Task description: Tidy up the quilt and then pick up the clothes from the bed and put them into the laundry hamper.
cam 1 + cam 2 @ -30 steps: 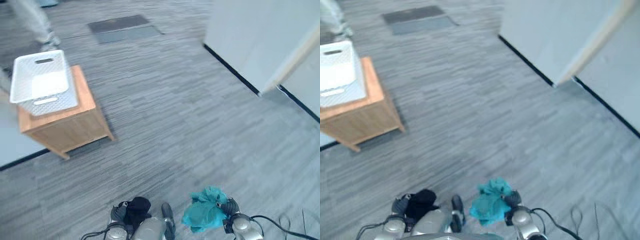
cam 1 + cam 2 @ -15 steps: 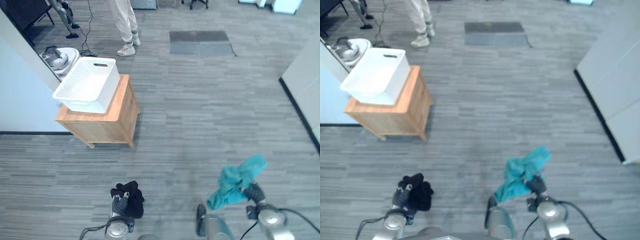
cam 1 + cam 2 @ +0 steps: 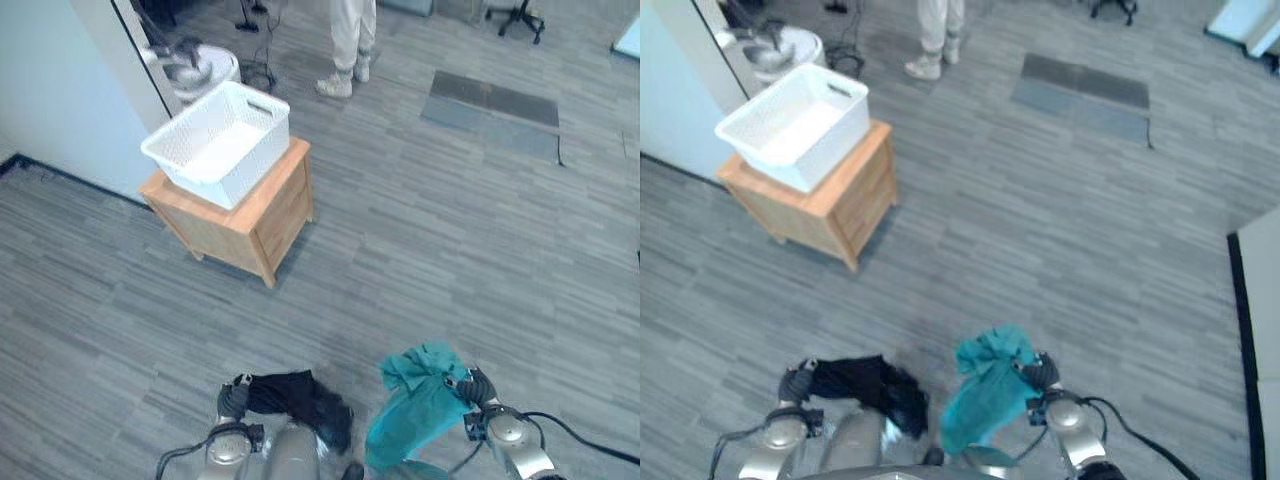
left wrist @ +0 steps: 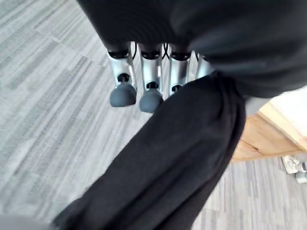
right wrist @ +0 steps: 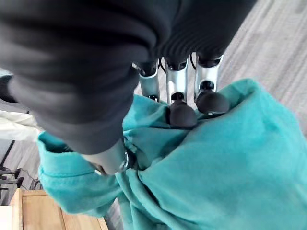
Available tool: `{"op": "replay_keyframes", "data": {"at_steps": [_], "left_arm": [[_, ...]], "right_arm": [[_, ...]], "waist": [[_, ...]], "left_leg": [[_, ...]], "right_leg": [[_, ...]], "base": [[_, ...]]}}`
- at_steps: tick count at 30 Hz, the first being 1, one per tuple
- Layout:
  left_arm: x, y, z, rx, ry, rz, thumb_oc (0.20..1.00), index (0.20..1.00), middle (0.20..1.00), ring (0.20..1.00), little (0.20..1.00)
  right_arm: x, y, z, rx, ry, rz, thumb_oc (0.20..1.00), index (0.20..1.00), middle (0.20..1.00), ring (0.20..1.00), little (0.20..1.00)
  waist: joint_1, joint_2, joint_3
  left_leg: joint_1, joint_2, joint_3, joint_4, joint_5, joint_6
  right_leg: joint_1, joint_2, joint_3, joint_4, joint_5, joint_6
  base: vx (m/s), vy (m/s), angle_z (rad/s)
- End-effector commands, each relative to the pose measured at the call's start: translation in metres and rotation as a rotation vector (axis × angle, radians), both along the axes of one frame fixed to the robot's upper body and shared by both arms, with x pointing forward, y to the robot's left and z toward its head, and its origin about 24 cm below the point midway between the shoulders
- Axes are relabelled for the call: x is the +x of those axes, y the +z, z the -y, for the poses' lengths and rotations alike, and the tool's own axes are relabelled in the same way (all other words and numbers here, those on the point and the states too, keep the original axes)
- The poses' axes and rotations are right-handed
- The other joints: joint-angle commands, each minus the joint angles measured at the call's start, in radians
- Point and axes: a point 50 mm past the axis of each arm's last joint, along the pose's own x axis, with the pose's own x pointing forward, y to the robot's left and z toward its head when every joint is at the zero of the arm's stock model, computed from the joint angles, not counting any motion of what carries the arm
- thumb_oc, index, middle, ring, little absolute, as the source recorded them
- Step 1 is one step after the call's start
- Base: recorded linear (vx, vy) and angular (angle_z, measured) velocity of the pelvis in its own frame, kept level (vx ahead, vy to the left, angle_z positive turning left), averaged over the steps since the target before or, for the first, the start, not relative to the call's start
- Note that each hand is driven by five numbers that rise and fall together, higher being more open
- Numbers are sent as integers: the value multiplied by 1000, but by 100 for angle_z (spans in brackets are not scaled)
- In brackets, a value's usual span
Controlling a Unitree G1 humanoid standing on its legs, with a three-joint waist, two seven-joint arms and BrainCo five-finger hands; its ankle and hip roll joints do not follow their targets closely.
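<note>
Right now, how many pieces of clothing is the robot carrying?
2. A black garment hangs from the left robot hand, and a teal garment is bunched in the right robot hand. More could be hidden in the folds.
</note>
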Motion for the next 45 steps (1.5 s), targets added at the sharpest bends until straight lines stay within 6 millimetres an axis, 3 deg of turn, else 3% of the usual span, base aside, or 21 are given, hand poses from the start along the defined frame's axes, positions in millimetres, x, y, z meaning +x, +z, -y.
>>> {"op": "replay_keyframes", "data": {"at_steps": [1, 3, 7, 9, 11, 16, 18, 19, 20, 21, 22, 23, 24, 29, 33, 34, 35, 36, 38, 41, 45], "left_arm": [[30, 37, -21, 138, -56, 176, 200, 200, 200, 200, 200], [33, 39, -23, 150, -56, 186, 200, 200, 200, 200, 200], [44, 53, -23, 156, -90, 258, 200, 200, 200, 200, 200], [45, 55, -23, 155, -90, 271, 200, 200, 200, 200, 200], [50, 60, -28, 178, -89, 285, 200, 200, 200, 200, 200], [48, 57, -38, 217, -82, 257, 200, 200, 200, 200, 200], [36, 48, -43, 216, -59, 210, 200, 200, 200, 200, 200], [33, 45, -42, 201, -44, 204, 200, 200, 200, 200, 200], [33, 45, -42, 201, -44, 204, 200, 200, 200, 200, 200], [33, 44, -36, 179, -58, 211, 200, 200, 200, 200, 200], [33, 44, -36, 178, -58, 210, 200, 200, 200, 200, 200], [32, 43, -34, 165, -67, 209, 200, 200, 200, 200, 200], [33, 44, -33, 160, -80, 213, 200, 200, 200, 200, 200], [26, 48, -32, 157, -125, 209, 200, 200, 200, 200, 200], [25, 48, -35, 185, -159, 185, 200, 200, 200, 200, 200], [27, 50, -33, 192, -174, 196, 200, 200, 200, 200, 200], [27, 50, -33, 192, -175, 196, 200, 200, 200, 200, 200], [26, 49, -28, 184, -200, 193, 200, 200, 200, 200, 200], [30, 51, -31, 203, -205, 198, 200, 200, 200, 200, 200], [33, 55, -35, 227, -226, 209, 200, 200, 200, 200, 200], [28, 53, -34, 215, -238, 198, 200, 200, 200, 200, 200]], "right_arm": [[26, 26, -2, 7, -7, 170, 200, 200, 200, 200, 200], [25, 26, -2, 9, -10, 168, 200, 200, 200, 200, 200], [25, 29, 0, 0, -7, 181, 200, 200, 200, 200, 200], [24, 28, 1, -1, -11, 172, 200, 200, 200, 200, 200], [23, 26, 5, 5, -55, 164, 200, 200, 200, 200, 200], [26, 28, 0, 9, -39, 178, 200, 200, 200, 200, 200], [28, 29, 0, 11, -20, 180, 200, 200, 200, 200, 200], [31, 37, 7, -30, 9, 217, 200, 200, 200, 200, 200], [32, 37, 7, -30, 9, 217, 200, 200, 200, 200, 200], [32, 41, 17, -69, 3, 227, 200, 200, 200, 200, 200], [31, 41, 17, -69, 3, 227, 200, 200, 200, 200, 200], [31, 41, 22, -86, 4, 222, 200, 200, 200, 200, 200], [38, 47, 27, -119, 11, 237, 200, 200, 200, 200, 200], [45, 54, 29, -148, 29, 265, 200, 200, 200, 200, 200], [40, 51, 17, -94, 19, 268, 200, 200, 200, 200, 200], [39, 53, 11, -60, 26, 288, 200, 200, 200, 200, 200], [39, 53, 11, -60, 25, 287, 200, 200, 200, 200, 200], [33, 53, 10, -35, 21, 287, 200, 200, 200, 200, 200], [35, 57, 9, -26, 21, 310, 200, 200, 200, 200, 200], [37, 68, 8, -39, 58, 366, 200, 200, 200, 200, 200], [57, 117, 20, -177, 124, 572, 200, 200, 200, 200, 200]], "waist": [[-5, -27, 0], [-15, -22, 5], [-54, -9, 18], [-64, -8, 18], [-86, -2, 23], [-87, -17, 21], [-90, -17, 5], [-89, 2, 12], [-92, 2, 9], [-96, -4, 21], [-102, -1, 22], [-98, -2, 22], [-82, -3, 26], [-56, 19, 9], [-92, 4, 19], [-114, -3, 16], [-114, -3, 16], [-150, 6, 14], [-165, 16, 18], [-164, 5, 15], [-153, -1, 5]], "left_leg": [[138, 10, -108, -101, -37, -155], [169, -1, -138, -127, -36, -152], [240, 15, -273, -176, -27, -211], [242, 29, -300, -184, -11, -232], [270, 78, -398, -192, -34, -284], [331, 138, -440, -192, -47, -349], [361, 172, -450, -189, -34, -374], [301, 236, -441, -64, 53, -388], [295, 236, -444, -64, 55, -389], [224, 266, -309, 44, 117, -361], [218, 271, -317, 52, 113, -362], [191, 240, -259, 43, 71, -356], [67, 139, -197, 31, 39, -332], [34, 79, -138, -91, 73, -301], [134, 55, -123, -180, 72, -269], [158, 49, -165, -191, 50, -262], [159, 49, -165, -191, 50, -262], [172, 44, -233, -192, 38, -264], [178, 52, -249, -192, 49, -266], [199, 62, -255, -192, 41, -274], [222, 77, -254, -191, 50, -303]], "right_leg": [[-62, -154, 162, 100, 276, 92], [-108, -168, 170, 134, 257, 92], [-198, -192, 251, -287, 157, 24], [-195, -189, 282, -459, 188, 5], [-254, -257, 429, -648, 272, 46], [-246, -304, 391, -640, 299, 70], [-228, -277, 393, -616, 289, 70], [-189, -244, 362, -619, 278, 45], [-192, -245, 359, -620, 280, 44], [-115, -246, 282, -648, 255, 13], [-110, -242, 275, -652, 256, 11], [-68, -241, 238, -673, 233, 13], [-32, -223, 206, -677, 208, 9], [7, -130, 182, -638, 147, -5], [-75, -138, 196, -341, 169, 49], [-103, -125, 291, -342, 164, 63], [-101, -124, 291, -344, 164, 63], [-112, -117, 422, -462, 151, 28], [-155, -131, 490, -539, 208, 16], [-148, -161, 458, -569, 200, 16], [-85, -168, 400, -648, 221, 22]], "base": [[518, 72, 126], [407, 6, 111], [540, -213, 117], [395, -299, 124], [511, -372, 132], [479, -387, 109], [555, -493, 91], [275, -256, 55], [458, -444, 47], [183, -200, 18], [369, -295, 40], [380, -234, 101], [383, -224, 104], [267, -60, 28], [244, 82, -12], [203, 7, 51], [348, -69, 67], [197, -53, 56], [166, -215, 89], [165, -160, 74], [118, -156, 35]]}}
